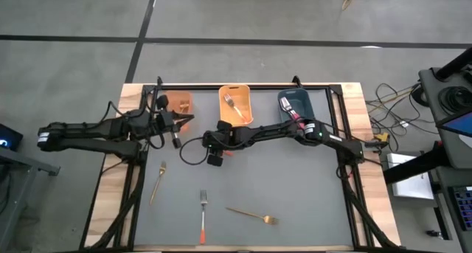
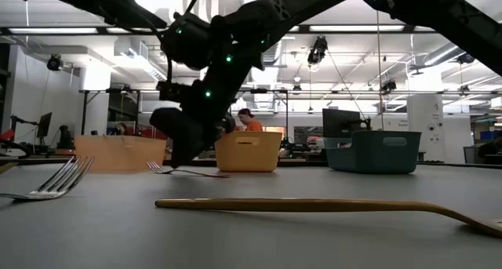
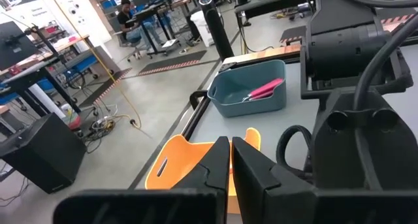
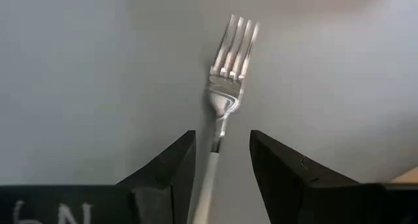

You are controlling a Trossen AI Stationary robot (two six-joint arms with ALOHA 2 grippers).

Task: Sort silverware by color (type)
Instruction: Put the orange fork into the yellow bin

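Note:
A fork [image 4: 228, 74] with silver tines lies flat on the grey mat. My right gripper [image 4: 222, 142] is open and slants down over it. One finger stands on each side of the fork's neck, with a gap showing on both sides. In the high view this gripper [image 1: 214, 151] is at the table's middle, in front of the orange bin [image 1: 236, 105]. The low view shows it [image 2: 182, 163] just above the fork [image 2: 188, 172]. My left gripper [image 3: 230, 162] is shut with nothing in it and hangs by the tan bin [image 1: 179, 102].
Three bins stand along the far edge: tan, orange with a fork inside, and blue [image 3: 251, 87] with pink-handled forks. On the near half of the mat lie a gold fork [image 1: 157, 181], an orange-handled fork [image 1: 203, 216] and another gold fork [image 1: 253, 215].

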